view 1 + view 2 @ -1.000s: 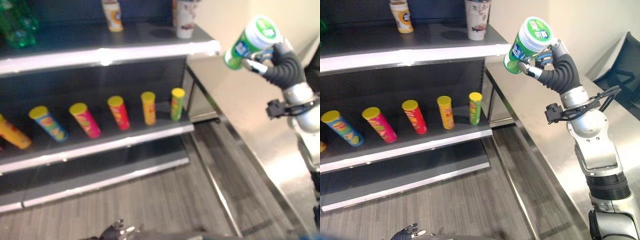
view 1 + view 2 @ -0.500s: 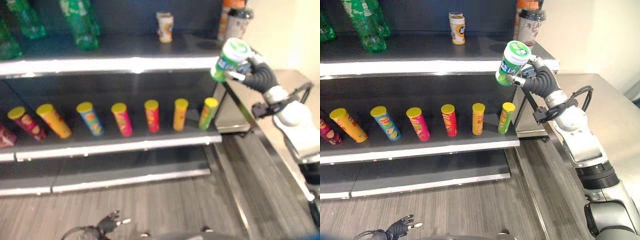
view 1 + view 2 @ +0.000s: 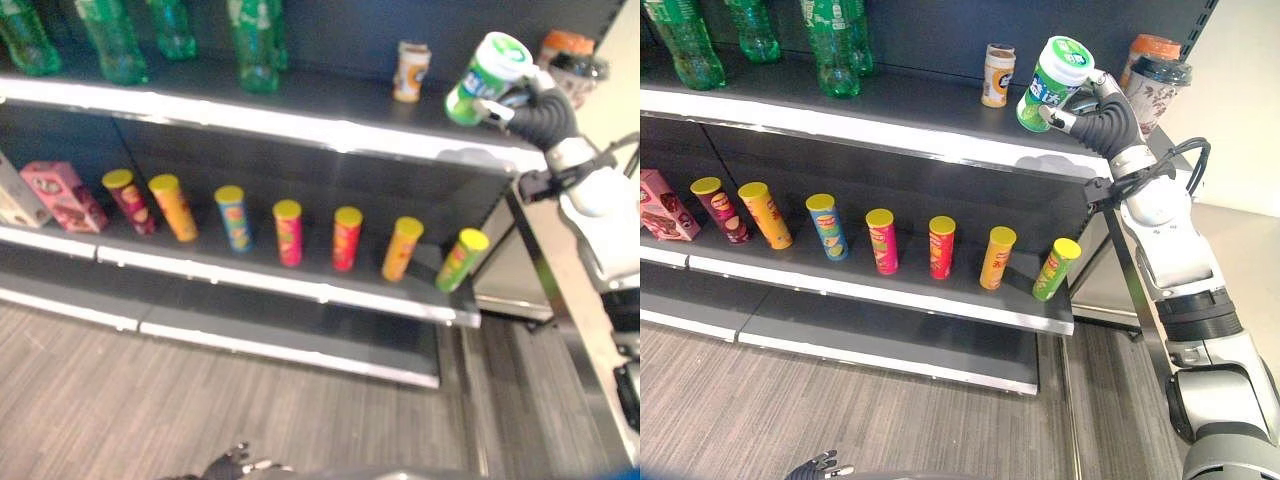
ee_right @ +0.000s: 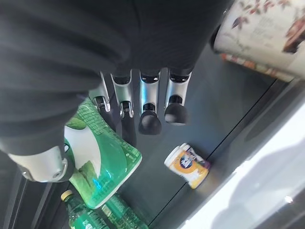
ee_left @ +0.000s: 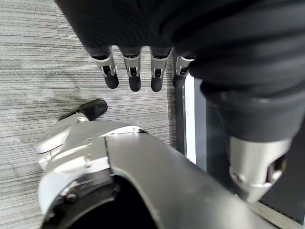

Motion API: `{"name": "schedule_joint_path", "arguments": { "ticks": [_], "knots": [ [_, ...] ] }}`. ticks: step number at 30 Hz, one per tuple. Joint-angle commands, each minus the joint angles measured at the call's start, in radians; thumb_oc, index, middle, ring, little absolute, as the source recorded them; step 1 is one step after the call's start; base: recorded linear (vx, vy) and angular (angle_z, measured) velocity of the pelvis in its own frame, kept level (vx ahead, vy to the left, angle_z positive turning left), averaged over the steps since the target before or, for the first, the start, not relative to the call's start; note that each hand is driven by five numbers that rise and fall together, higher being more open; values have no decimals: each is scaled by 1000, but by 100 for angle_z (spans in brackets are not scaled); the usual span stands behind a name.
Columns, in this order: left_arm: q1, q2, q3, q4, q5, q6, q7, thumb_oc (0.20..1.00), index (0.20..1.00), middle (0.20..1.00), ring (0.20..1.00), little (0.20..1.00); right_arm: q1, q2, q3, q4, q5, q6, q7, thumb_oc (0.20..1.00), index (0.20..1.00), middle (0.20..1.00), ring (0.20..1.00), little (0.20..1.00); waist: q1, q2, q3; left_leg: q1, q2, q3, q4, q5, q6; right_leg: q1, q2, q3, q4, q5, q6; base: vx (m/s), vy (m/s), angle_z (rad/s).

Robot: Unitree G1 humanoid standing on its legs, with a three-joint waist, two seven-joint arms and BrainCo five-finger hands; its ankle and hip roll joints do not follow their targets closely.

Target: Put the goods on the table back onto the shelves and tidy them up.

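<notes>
Gripping a green, white-lidded plastic canister (image 3: 1052, 82) in curled fingers, the right hand (image 3: 1102, 112) tilts it above the dark upper shelf (image 3: 890, 122), apparently to stand it beside a small orange-and-white cup (image 3: 996, 75); the left hand (image 5: 138, 71) hangs relaxed, empty.

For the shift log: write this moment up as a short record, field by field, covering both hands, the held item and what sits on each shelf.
right hand: raised at the right end of the top shelf, shut on the green canister
green canister: white lid, tilted, held above the top shelf, not yet set down
left hand: hangs low over the floor, fingers straight, holds nothing
top shelf goods: green bottles, small yellow-and-white cup, two lidded cups at the right end
middle shelf goods: row of tall yellow-lidded tubes, pink box at its left
</notes>
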Motion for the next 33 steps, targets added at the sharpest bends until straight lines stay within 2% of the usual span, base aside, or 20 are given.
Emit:
{"name": "schedule_joint_path", "arguments": {
  "ticks": [1,10,14,15,26,33],
  "knots": [
    [-21,50,-35,-14,-33,-23,-10,1000,1000,1000,1000,1000,-153,-44,17,40,26,-39,-23,200,200,200,200,200,48,-3,-12,-5,24,3,0,30,-36,50,-18,-65,4,-4,17,6,-21,32],
    [-11,61,-23,-35,-82,-22,-35,1000,1000,1000,1000,1000,-256,-75,51,310,58,-50,-6,200,200,200,200,200,117,2,-23,-32,13,-56,0,43,-47,81,-19,-145,4,-12,20,19,-19,28],
    [-11,60,-13,-33,-103,-24,-46,1000,1000,1000,1000,1000,-284,-85,66,369,63,-44,2,200,200,200,200,200,132,5,-22,-37,7,-74,0,46,-48,89,-19,-160,6,-17,19,39,-20,23],
    [-7,61,-5,-41,-119,-24,-52,1000,1000,1000,1000,1000,-285,-92,73,388,59,-46,0,200,200,200,200,200,139,7,-24,-30,8,-88,0,28,-57,101,-13,-154,7,-34,27,87,-42,12],
    [-2,64,3,-47,-110,-24,-51,1000,1000,1000,1000,1000,-261,-129,81,358,29,-27,17,200,200,200,200,200,151,16,-21,-43,2,-106,0,32,-59,107,-12,-177,7,-43,25,25,-8,12],
    [1,65,-4,-53,-110,-26,-50,1000,1000,1000,1000,1000,-304,-159,157,379,-43,11,46,200,200,200,200,200,138,11,-14,-39,5,-94,0,30,-61,105,-11,-168,7,-43,23,2,0,1]
  ]
}}
